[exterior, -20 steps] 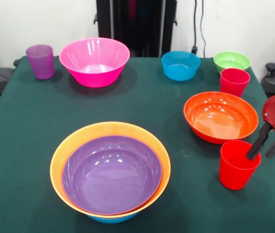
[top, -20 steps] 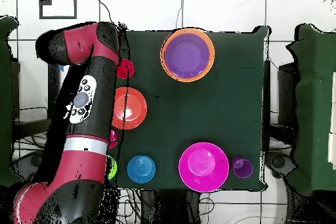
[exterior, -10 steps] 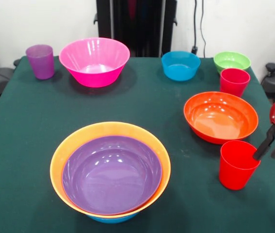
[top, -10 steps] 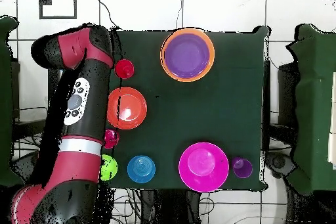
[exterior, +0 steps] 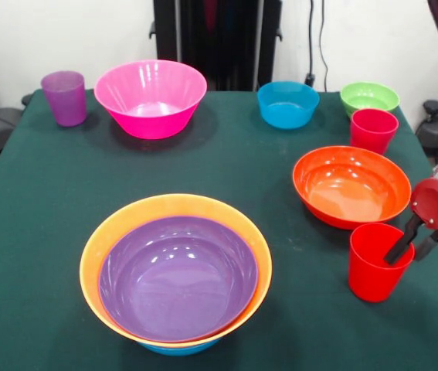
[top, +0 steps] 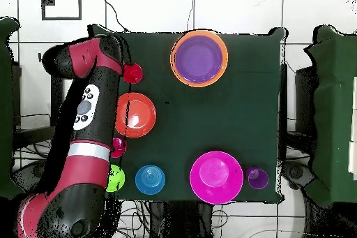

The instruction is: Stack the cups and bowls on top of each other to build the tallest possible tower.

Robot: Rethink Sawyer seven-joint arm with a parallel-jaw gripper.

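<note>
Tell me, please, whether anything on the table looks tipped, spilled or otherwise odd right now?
Nothing stands out: every bowl and cup sits upright. The gripper straddles the rim of the near red cup, one finger inside and one outside.

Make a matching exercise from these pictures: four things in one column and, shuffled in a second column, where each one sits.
Things:
1. purple bowl
2. purple cup
3. gripper
4. green bowl

Places (front view):
A. far right corner of the table, behind a red cup
B. one finger inside the nearest red cup, the other outside its wall
C. nested inside the orange bowl
D. far left corner, beside the pink bowl

Pairs: 1-C, 2-D, 3-B, 4-A
</note>
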